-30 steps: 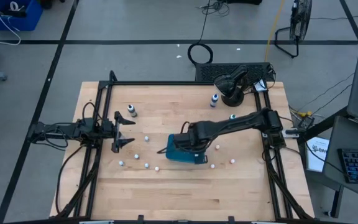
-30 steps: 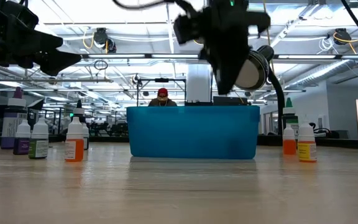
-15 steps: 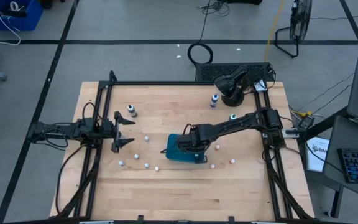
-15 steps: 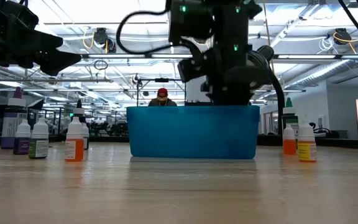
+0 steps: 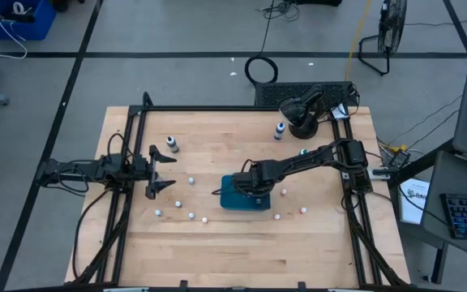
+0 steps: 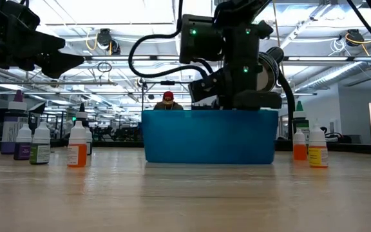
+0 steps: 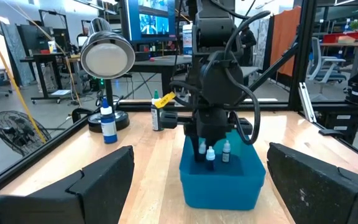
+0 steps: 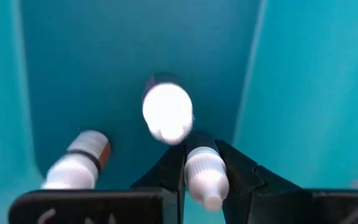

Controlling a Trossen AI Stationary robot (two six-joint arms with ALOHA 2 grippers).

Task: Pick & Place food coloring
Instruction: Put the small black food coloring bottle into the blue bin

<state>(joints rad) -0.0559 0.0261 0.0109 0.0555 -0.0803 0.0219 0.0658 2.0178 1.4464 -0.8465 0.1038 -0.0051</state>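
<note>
The teal tray sits mid-table, also in the low view. My right gripper reaches down into the tray and is shut on a small white-capped food coloring bottle. Two more bottles stand or lie inside the tray, one seen cap-on and one off to the side. The left wrist view shows three bottles in the tray under that gripper. Several small bottles stand on the wood. My left gripper waits open at the table's left, clear of everything. My right gripper pinches one small bottle between its two fingers at its upper part, just below the white cap. The fingers come from above, pointing down into the tray. The bottle stands upright, cap toward the wrist. Whether its base touches the tray floor cannot be told.
Taller dark bottles stand at the far left and far right. Small bottles lie right of the tray. A black round object with cable sits at the far right corner. A person sits beyond the table.
My right gripper has come down from above the tray into it, still shut on the small bottle. The tray has slid a little toward the table's right.
</note>
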